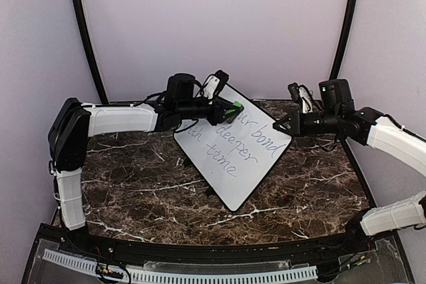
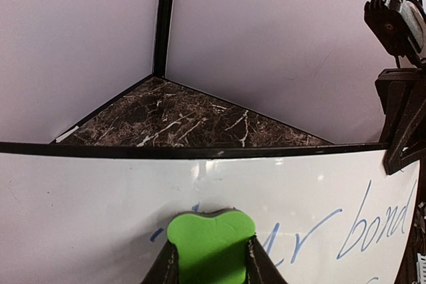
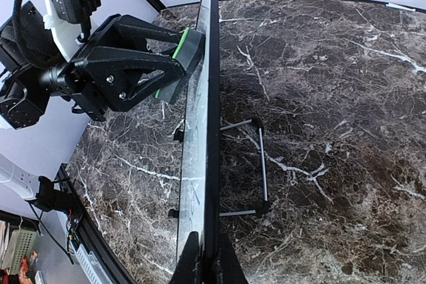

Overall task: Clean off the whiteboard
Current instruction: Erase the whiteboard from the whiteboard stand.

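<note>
Here the left gripper [image 2: 212, 261] squeezes the eraser [image 2: 210, 231] on our board [image 2: 86, 197]. The right wrist view shows the stand [image 3: 261, 164], the right gripper [image 3: 205, 261] pinching the edge, open bench [image 3: 346, 98] beyond.

Whiteboard [image 1: 229, 174]: white, black-framed, rounded corners, carrying blue handwritten words; leaning back on wire stand [image 3: 261, 164], sitting diagonally mid marble table [image 1: 133, 184]
</note>
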`<control>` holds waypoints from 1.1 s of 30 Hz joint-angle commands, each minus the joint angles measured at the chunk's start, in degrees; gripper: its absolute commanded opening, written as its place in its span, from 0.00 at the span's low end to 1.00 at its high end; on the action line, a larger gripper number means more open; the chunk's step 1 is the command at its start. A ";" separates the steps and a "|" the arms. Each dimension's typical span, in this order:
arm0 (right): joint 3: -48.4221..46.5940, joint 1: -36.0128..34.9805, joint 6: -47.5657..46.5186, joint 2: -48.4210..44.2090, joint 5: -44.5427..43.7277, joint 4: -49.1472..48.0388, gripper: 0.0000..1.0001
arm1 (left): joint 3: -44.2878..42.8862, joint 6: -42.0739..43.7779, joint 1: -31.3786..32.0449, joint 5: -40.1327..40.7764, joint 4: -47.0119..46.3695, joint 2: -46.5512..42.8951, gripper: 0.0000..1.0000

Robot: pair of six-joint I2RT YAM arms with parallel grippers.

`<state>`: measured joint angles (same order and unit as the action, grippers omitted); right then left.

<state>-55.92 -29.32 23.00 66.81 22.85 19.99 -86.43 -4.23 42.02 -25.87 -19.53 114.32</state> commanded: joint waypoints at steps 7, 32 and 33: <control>0.29 -4.51 -8.41 0.66 7.48 -2.59 0.00 | -7.12 1.14 2.24 3.71 7.09 4.29 0.13; 0.56 -4.69 -9.11 0.21 7.47 -2.45 0.00 | 0.77 -0.38 -2.30 4.23 8.40 -1.08 0.12; 0.47 -4.69 -9.12 0.16 7.48 -2.35 0.00 | 0.18 -0.14 -2.51 4.64 8.91 -1.00 0.12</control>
<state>-55.86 -29.71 23.00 66.74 22.44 19.51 -83.48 -5.56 40.21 -25.30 -18.63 112.71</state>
